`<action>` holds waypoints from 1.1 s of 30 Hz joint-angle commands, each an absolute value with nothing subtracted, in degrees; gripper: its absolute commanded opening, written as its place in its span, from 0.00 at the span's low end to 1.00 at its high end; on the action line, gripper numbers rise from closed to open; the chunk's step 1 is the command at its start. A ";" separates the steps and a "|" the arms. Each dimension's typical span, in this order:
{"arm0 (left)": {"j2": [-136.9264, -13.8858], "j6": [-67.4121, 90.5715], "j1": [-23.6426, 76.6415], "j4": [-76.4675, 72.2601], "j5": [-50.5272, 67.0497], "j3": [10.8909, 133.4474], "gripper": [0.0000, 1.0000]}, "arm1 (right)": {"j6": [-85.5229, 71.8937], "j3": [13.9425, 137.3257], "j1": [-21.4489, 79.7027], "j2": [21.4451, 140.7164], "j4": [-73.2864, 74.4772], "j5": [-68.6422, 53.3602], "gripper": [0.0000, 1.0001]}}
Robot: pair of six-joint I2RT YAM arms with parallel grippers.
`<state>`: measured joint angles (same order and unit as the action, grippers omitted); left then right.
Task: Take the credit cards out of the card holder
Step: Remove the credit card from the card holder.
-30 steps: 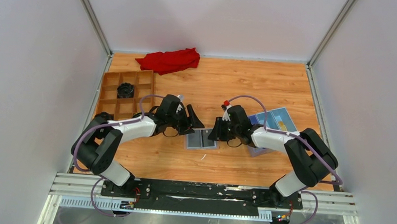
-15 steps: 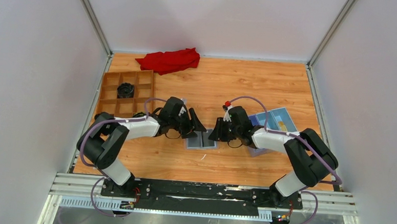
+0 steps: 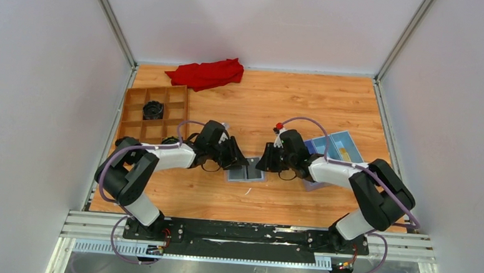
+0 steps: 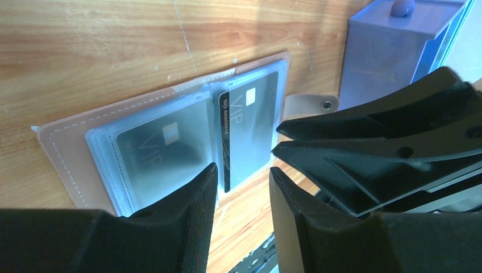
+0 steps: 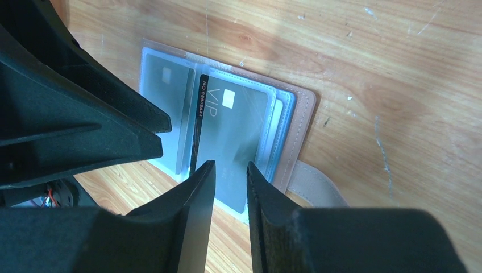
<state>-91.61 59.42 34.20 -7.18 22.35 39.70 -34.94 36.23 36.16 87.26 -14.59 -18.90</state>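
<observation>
The card holder [image 3: 245, 172] lies open and flat on the wood, tan edge around clear sleeves. Grey credit cards [image 4: 165, 151] marked VIP sit in the sleeves, and a black stripe runs along one card's edge at the fold. My left gripper [image 4: 241, 176] hangs at the holder's near edge, open, nothing between its fingers; the black stripe's end lies just beyond the left fingertip. My right gripper [image 5: 230, 168] comes in from the other side, open with a narrow gap. Its tips hover over the sleeve with a grey card [image 5: 233, 131]. In the top view both grippers [image 3: 237, 162] [image 3: 262, 164] flank the holder.
A blue box [image 3: 336, 148] stands open right of the right gripper. A brown compartment tray [image 3: 134, 115] holding a black part [image 3: 154, 110] sits at the left. A red cloth [image 3: 206, 73] lies at the back. The holder's strap [image 5: 315, 185] sticks out sideways.
My left gripper has come down a little toward the holder, and its jaws have narrowed. The right gripper has stayed put.
</observation>
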 commanded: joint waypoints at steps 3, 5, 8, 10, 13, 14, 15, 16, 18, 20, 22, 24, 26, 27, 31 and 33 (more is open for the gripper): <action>-90.80 54.58 35.62 -7.38 21.77 38.85 0.39 | -34.08 35.29 35.29 84.35 -13.55 -16.32 0.31; -91.40 54.33 35.77 -7.35 21.39 38.92 0.35 | -33.96 35.71 35.24 85.09 -13.16 -16.46 0.31; -92.12 54.40 35.89 -7.30 20.76 38.81 0.35 | -34.01 36.01 35.22 86.34 -13.18 -17.11 0.31; -92.33 54.36 35.87 -7.30 20.01 38.45 0.35 | -34.02 35.99 35.24 86.90 -13.35 -17.36 0.31; -92.86 54.12 35.86 -7.37 19.43 38.00 0.35 | -34.06 35.99 35.19 87.63 -13.72 -17.89 0.31; -93.18 53.92 35.86 -7.33 19.42 37.92 0.35 | -34.10 36.02 35.17 88.01 -13.87 -18.17 0.31; -93.79 53.81 35.86 -7.42 19.54 37.89 0.35 | -34.17 36.11 35.19 88.31 -13.88 -18.26 0.31; -94.25 53.73 35.86 -7.46 19.66 37.93 0.35 | -34.25 36.08 35.18 88.59 -14.07 -18.46 0.31; -94.85 53.70 35.91 -7.44 19.65 37.73 0.35 | -34.56 35.91 35.17 89.12 -14.67 -19.03 0.31; -94.94 53.53 35.91 -7.38 19.18 37.48 0.34 | -34.99 35.57 35.24 89.37 -15.64 -19.74 0.30; -94.73 53.31 35.90 -7.43 18.83 37.33 0.34 | -35.46 35.14 35.23 89.26 -16.63 -20.23 0.30; -94.81 53.19 35.88 -7.46 18.81 37.27 0.34 | -35.75 34.75 35.19 89.13 -17.82 -21.03 0.30; -94.91 53.17 35.88 -7.40 18.81 37.35 0.34 | -35.86 34.78 35.29 89.17 -18.41 -21.81 0.29; -94.96 53.10 35.88 -7.46 18.76 37.35 0.34 | -35.86 34.92 35.25 89.35 -18.53 -22.14 0.29; -95.17 53.17 35.86 -7.47 18.78 37.53 0.34 | -36.30 35.20 35.25 90.69 -19.29 -23.71 0.28; -95.03 53.09 35.89 -7.45 18.81 37.66 0.32 | -37.04 34.82 35.25 91.16 -20.65 -24.55 0.27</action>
<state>-93.71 54.65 35.46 -8.51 20.84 38.65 -35.90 35.70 35.86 89.45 -18.76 -22.33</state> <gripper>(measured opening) 0.336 0.286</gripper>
